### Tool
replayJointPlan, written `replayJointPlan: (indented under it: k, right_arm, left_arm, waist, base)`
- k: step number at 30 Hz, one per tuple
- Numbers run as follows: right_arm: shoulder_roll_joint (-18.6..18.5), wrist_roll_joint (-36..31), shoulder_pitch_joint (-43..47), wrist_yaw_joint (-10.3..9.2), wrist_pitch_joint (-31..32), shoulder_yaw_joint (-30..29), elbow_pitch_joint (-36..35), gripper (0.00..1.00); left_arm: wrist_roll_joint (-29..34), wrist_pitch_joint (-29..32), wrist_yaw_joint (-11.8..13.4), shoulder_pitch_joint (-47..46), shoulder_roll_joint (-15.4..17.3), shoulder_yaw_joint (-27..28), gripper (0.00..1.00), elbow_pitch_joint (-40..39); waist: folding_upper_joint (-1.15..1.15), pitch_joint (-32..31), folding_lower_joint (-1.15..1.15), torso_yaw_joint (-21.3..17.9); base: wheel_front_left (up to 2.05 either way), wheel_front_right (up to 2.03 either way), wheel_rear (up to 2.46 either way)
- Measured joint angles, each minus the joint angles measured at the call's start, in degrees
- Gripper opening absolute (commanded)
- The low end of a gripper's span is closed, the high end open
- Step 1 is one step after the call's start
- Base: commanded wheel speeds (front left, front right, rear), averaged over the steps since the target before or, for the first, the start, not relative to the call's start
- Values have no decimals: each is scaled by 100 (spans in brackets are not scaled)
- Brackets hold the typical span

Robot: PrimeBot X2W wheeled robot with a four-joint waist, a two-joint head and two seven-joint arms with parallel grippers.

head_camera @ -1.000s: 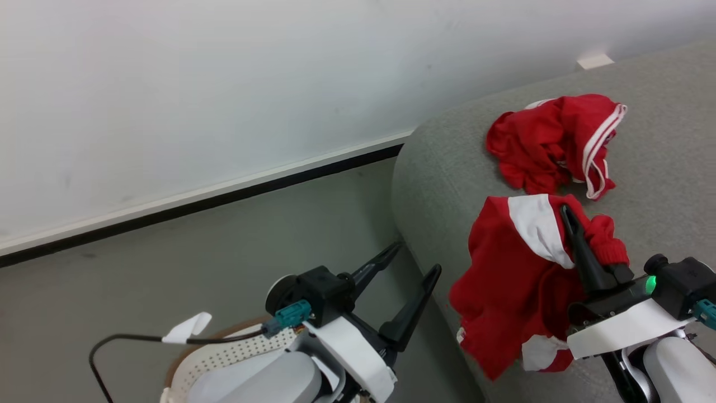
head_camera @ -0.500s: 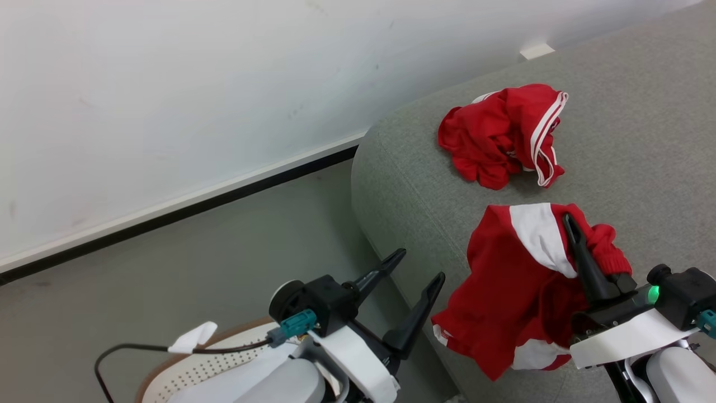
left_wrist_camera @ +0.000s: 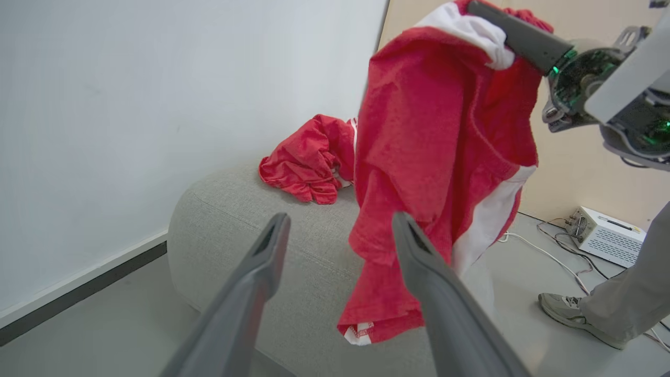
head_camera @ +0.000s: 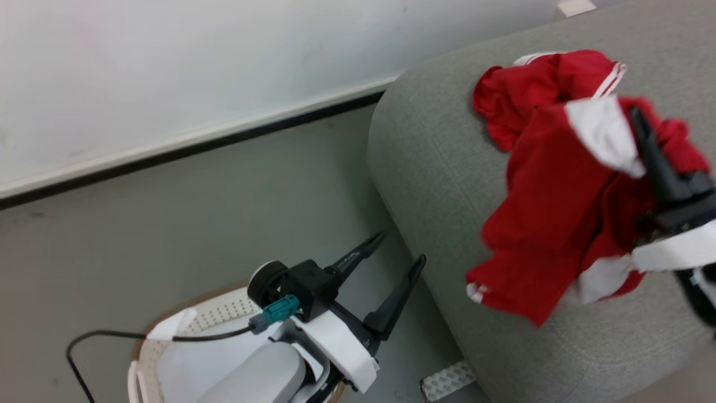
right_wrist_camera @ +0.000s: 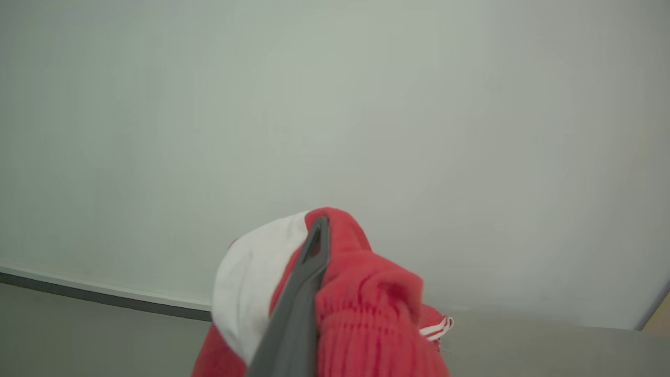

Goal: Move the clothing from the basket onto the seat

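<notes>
My right gripper (head_camera: 636,117) clamped on red garment (head_camera: 554,196), hanging above seat (head_camera: 436,168); hem contact unclear through blur. Left gripper (head_camera: 400,249) spread wide, empty, near basket (head_camera: 218,313).

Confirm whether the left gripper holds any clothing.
No: the left gripper hovers open and empty beside the seat.

Head view looks down, left wrist level, close — both share seat (head_camera: 436,168)
</notes>
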Motion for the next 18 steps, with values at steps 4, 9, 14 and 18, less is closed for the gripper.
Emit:
replayJointPlan:
  k: [4, 9, 14, 18]
  right_arm:
    - [-364, 153, -544, 0, 1, -126, 44, 0]
    - [-900, 581, -1116, 0, 129, -407, 276, 0]
    - [-1337, 889, -1625, 0, 381, -561, 614, 0]
    - [-1515, 920, -1954, 0, 588, -692, 968, 0]
  left_arm:
    - [5, 53, 1, -26, 86, 1, 100, -49]
    - [7, 104, 33, -59, 170, 10, 100, -135]
    - [56, 197, 98, -189, 256, 41, 100, -238]
    - [122, 313, 123, -275, 403, 29, 100, -339]
  waist:
    - [0, 280, 0, 135]
    - [0, 568, 0, 315]
    - [0, 879, 0, 473]
    - [0, 1209, 0, 570]
  base:
    - [0, 0, 0]
    - [0, 0, 0]
    - [0, 0, 0]
    - [0, 0, 0]
